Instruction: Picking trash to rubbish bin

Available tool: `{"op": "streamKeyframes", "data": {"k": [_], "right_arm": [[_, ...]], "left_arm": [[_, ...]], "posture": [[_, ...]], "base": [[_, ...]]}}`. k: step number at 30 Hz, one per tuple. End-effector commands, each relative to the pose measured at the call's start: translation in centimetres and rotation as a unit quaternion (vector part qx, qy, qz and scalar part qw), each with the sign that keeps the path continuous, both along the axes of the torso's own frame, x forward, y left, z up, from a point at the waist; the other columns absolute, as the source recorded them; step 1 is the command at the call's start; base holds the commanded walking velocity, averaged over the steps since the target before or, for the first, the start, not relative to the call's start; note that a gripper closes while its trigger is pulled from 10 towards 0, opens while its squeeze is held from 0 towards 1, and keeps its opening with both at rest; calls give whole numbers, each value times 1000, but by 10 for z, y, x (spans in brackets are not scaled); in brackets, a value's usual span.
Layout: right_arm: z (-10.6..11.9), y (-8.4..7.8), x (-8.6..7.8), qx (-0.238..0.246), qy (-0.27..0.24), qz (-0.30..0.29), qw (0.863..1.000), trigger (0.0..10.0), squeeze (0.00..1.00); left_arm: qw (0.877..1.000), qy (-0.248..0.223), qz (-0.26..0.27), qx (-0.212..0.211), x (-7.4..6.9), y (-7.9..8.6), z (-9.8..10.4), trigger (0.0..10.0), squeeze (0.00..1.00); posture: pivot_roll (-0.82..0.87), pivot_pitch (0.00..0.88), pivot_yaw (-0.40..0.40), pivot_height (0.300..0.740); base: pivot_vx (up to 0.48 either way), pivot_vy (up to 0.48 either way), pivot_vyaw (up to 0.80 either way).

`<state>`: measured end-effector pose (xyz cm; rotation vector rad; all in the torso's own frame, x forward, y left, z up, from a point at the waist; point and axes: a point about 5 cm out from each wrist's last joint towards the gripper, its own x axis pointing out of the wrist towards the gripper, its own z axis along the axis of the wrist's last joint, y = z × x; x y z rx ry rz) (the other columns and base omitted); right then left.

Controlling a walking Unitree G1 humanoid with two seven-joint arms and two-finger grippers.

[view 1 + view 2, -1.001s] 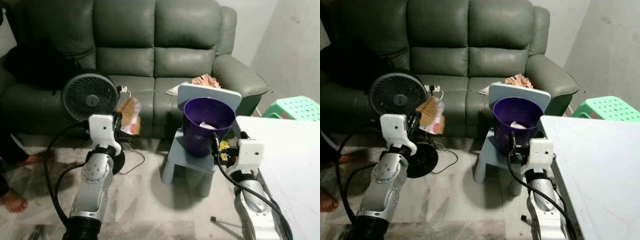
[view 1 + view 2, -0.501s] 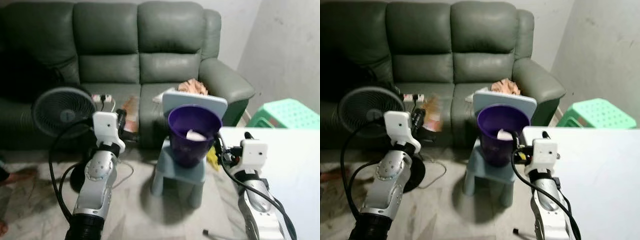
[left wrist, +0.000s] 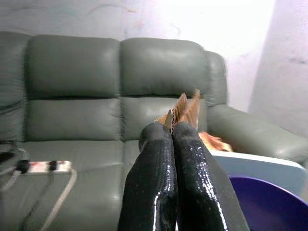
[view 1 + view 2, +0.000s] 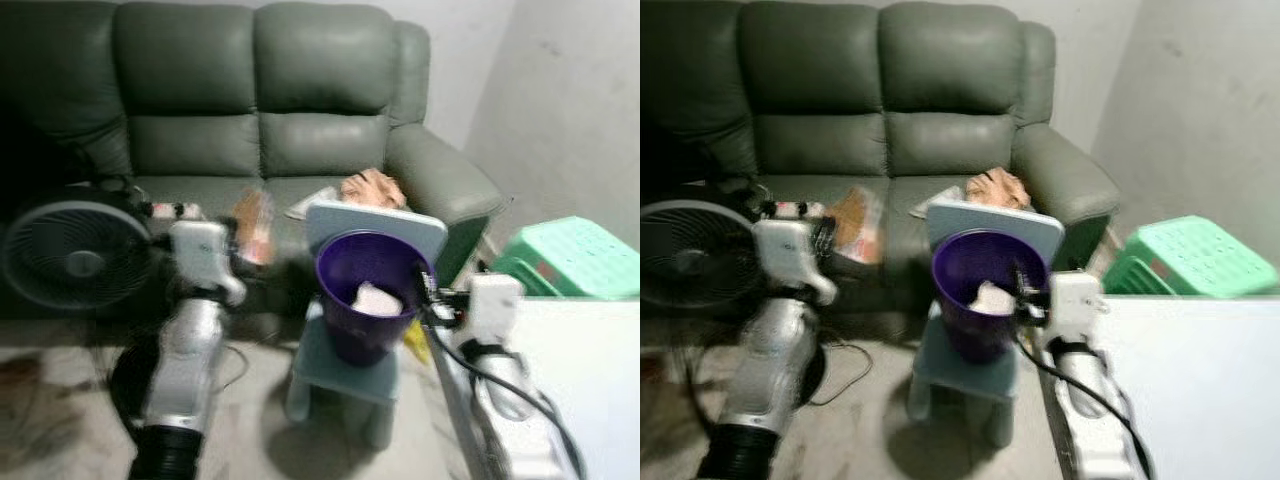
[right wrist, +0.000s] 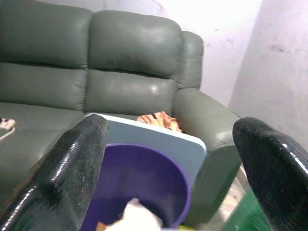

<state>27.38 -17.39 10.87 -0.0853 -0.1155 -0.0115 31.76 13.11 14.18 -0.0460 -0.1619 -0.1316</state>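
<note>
You are partway through: your left hand [image 3: 172, 132] is clenched on a flat orange-brown piece of trash [image 3: 185, 108], its two black fingers pressed together with the wrapper sticking out past the tips, and in the head views that wrapper [image 4: 254, 222] sits left of centre, in front of the sofa [image 4: 260, 90] seat and not yet over the bin. The purple rubbish bin [image 4: 365, 300] stands at the centre of the frame on a small grey-blue stool [image 4: 345, 375], and it already holds at least one pale crumpled piece [image 4: 377, 298], so some trash looks binned while the wrapper is left to carry across and drop. Your right hand [image 5: 178, 159] is released, fingers spread wide and holding nothing, hovering just beside the bin's right rim. For room, you have open air between the wrapper and the bin's left rim, which looks like the easy path. The stool's raised backrest [image 4: 378, 222] stands just behind the bin, so the far side is walled. The white bench [image 4: 590, 370] edge fills the lower right close to your right arm, and the fan [image 4: 62, 255] sits at the left edge near your left arm. The head views are blurred, so fine gaps are hard to judge.
</note>
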Motion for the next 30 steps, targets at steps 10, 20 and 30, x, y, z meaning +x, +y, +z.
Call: {"op": "streamKeyframes", "data": {"k": [10, 20, 30], "right_arm": [[6, 9, 3, 29, -12, 13, 999, 10000, 0], [6, 9, 4, 31, -12, 16, 999, 10000, 0], [5, 10, 7, 32, -1, 20, 999, 10000, 0]], "left_arm": [[999, -4, 29, 11, 2, 15, 5, 10000, 0], [999, -7, 36, 20, 4, 16, 7, 10000, 0], [999, -6, 37, 18, 4, 15, 6, 10000, 0]], "posture": [[-44, 0, -41, 740], [-40, 0, -49, 740], [-37, 0, -54, 740]], "base": [[156, 169, 320], [210, 0, 0], [0, 0, 0]]}}
